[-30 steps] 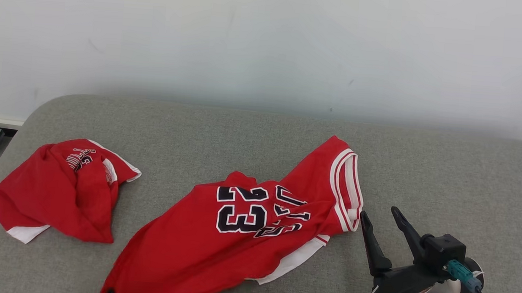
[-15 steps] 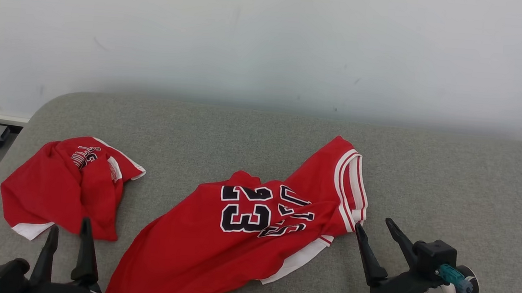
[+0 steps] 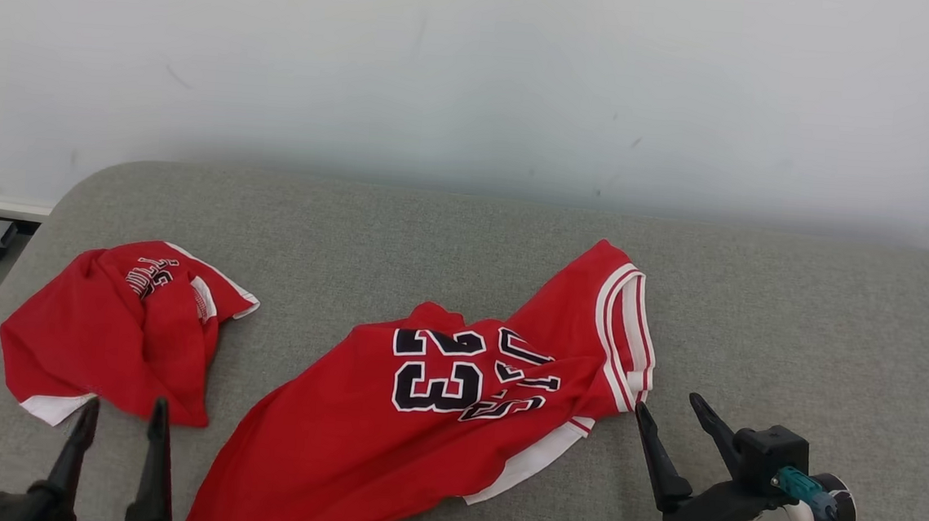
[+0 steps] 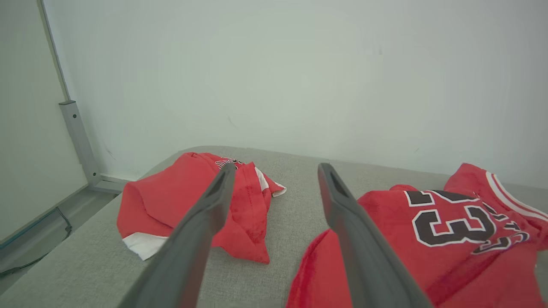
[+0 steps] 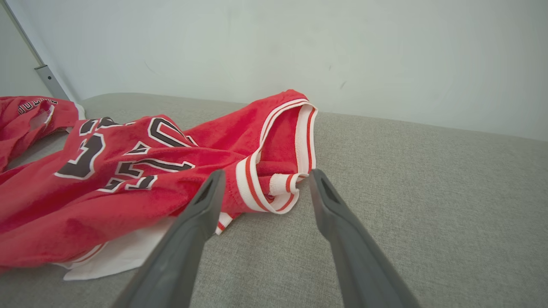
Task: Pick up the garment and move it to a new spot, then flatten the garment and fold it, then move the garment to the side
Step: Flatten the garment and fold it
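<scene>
A pale wall (image 3: 478, 65) is seen behind a grey fabric-covered bench (image 3: 796, 316), on which two red garments lie. The larger one, a jersey (image 3: 337, 448) printed with the number 23, is spread crumpled across the middle of the bench and is taken as the garment of the task. A smaller red garment (image 3: 100, 333) is bunched well to the left of the jersey, near the bench's rounded corner.

The right pincer (image 3: 667, 403) is held just beside the jersey's right end, close to the striped trim (image 3: 627, 337), with its fingers spread apart and nothing between them. The left pincer (image 3: 126, 403) is placed to the left of the jersey's lower end, between it and the smaller garment, likewise spread apart and empty.

Flattening appears to be the step in hand, since the jersey is creased and folded over itself around the number. It is likely best done if the striped trim is pinched by the right pincer and the opposite lower edge by the left, only one layer of cloth being caught on each side. The two ends should then be drawn apart low over the bench, so that the folds are eased out and the smaller garment is not dragged along.
</scene>
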{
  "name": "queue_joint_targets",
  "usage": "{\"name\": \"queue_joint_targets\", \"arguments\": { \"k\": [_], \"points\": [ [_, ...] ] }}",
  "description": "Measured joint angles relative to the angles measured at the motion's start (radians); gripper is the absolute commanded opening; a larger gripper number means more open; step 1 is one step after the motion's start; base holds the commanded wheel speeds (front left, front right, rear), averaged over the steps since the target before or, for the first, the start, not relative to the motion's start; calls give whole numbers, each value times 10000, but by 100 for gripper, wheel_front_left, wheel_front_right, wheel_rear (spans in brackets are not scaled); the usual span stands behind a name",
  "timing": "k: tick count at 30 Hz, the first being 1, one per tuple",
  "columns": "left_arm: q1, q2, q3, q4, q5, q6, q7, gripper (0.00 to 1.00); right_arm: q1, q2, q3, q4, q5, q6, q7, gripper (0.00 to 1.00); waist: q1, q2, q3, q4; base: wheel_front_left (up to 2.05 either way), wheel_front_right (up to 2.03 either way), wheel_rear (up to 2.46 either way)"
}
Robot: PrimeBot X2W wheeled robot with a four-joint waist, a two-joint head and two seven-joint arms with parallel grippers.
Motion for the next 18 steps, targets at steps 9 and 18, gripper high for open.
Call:
{"name": "queue_joint_targets", "arguments": {
  "k": [9, 18],
  "points": [
    [179, -35, -155, 29, 215, 247, 46, 100, 3, -31, -107, 75, -128, 0, 75, 100, 0, 0, 39, 132, 0, 0, 0],
    [165, 59, 234, 159, 42, 499, 36, 100, -32, -128, 40, 207, -159, 0, 349, 100, 0, 0, -48, 234, 0, 0, 0]
  ]
}}
